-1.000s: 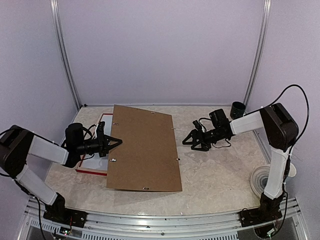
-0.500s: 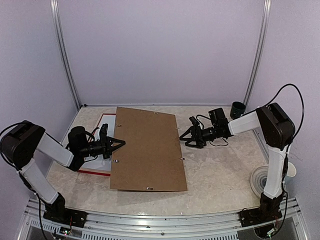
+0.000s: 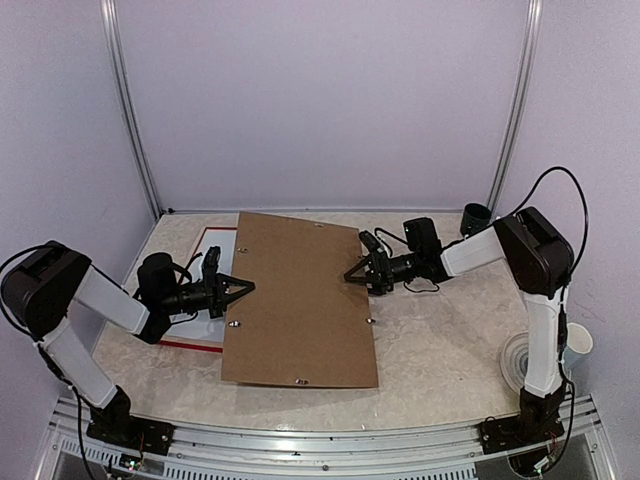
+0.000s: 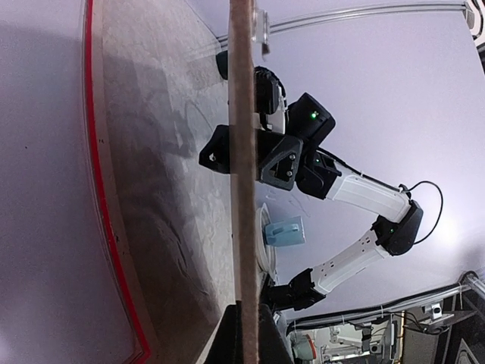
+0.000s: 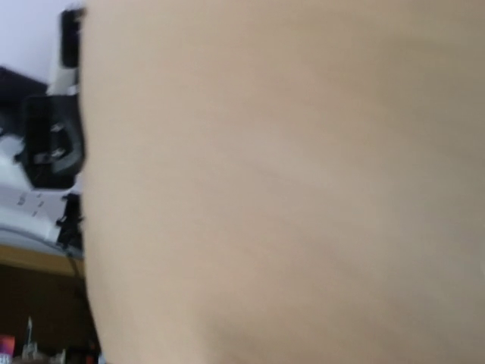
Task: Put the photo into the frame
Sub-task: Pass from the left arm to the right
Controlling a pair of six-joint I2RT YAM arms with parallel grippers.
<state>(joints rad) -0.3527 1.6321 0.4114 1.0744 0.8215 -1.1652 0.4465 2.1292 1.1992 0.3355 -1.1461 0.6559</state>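
Top external view: board gripped at one edge, second grip not yet made

Top external view shows the brown board (image 3: pixel 300 300) across the middle of the table (image 3: pixel 440 340), with an arm at each side edge. The left gripper (image 3: pixel 243 292) is clamped hard on the left edge. In the left wrist view its fingers (image 4: pixel 227 341) pinch the board, which is seen edge-on and appears lifted off the surface. The right gripper (image 3: pixel 352 272) sits at the upper part of the board's right edge. Its jaws are apart, one on each face, and I cannot tell whether they touch. The right wrist view is filled by blurred brown board.

The frame (image 3: pixel 190 345) lies flat at centre left, its right part hidden under the board. Its long axis runs from the bottom of the picture towards the top, leaning slightly right as it goes up, with one short end towards the arm bases. The board's long axis runs much the same way. A white sheet (image 3: pixel 215 252) shows inside the frame's upper left corner. No printed picture can be seen, so I cannot say where the photo is.

The step in hand looks like handling the board with two arms. The next move calls for the right jaws to close squarely on the thin edge. Both arms then need to travel level together, so the board neither twists nor drags across the frame.
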